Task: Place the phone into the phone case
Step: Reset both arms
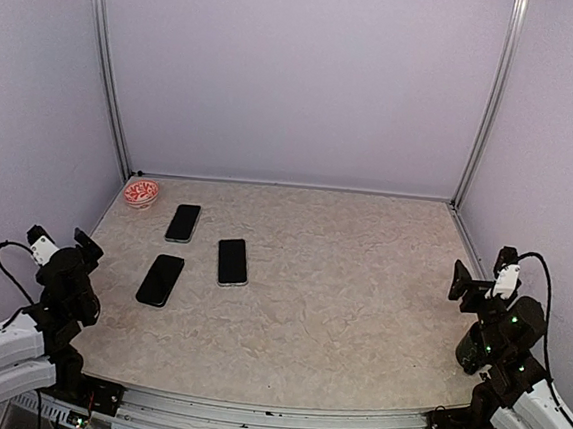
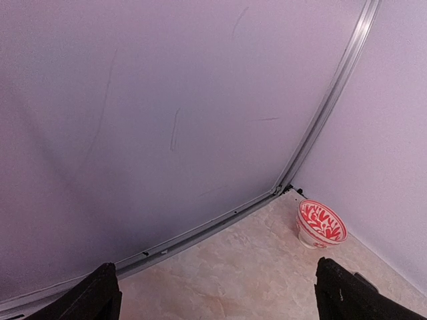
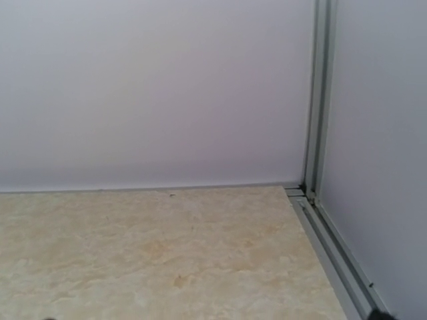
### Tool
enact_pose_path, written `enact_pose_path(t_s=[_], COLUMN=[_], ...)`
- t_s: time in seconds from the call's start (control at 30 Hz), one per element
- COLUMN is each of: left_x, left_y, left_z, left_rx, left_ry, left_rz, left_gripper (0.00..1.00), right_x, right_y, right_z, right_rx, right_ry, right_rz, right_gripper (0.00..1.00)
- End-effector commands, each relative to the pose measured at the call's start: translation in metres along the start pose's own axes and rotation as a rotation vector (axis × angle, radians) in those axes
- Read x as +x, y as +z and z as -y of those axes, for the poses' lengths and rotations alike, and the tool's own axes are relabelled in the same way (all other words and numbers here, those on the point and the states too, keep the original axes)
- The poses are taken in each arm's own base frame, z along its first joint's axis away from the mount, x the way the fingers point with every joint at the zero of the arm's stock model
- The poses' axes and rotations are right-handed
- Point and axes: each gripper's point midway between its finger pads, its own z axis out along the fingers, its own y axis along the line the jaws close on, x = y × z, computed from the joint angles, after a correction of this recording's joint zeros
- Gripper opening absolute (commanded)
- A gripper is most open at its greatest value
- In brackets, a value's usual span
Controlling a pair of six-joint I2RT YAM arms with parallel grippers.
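Nearest you, both arms sit folded at the bottom corners, wrists lifted. Your left gripper [image 1: 63,242] gapes wide, holding nothing; right gripper [image 1: 482,274] the same. Left of centre lie three black phone-shaped slabs [image 1: 232,262], apart. Which is phone, which case, can't tell. A red-patterned bowl [image 1: 141,193] sits upper left.

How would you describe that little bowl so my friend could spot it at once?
Start at the far left corner of the table. The bowl sits there, just beyond the farthest black phone-shaped slab. Unlike its flat dark neighbours, it is round and white with a red pattern.
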Motion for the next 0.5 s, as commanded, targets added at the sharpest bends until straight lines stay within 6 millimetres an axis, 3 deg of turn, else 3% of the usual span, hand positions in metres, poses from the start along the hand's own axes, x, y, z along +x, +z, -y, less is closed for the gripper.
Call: enact_pose_path(t_s=[0.0, 0.47], left_x=[-0.0017, 0.0032], left_y=[-0.0015, 0.0016], left_z=[-0.0117, -0.005], left_rx=[-0.029, -0.037], left_ry=[-0.03, 0.027], left_rz=[0.023, -0.003], left_gripper=[0.99, 0.99], right_x=[0.0076, 0.0089], right_y=[-0.0006, 0.0], right_z=[0.0101, 0.0083], right_rx=[0.053, 0.044], right_ry=[0.015, 0.011], right_rz=[-0.017, -0.026], right_gripper=[1.0, 1.0])
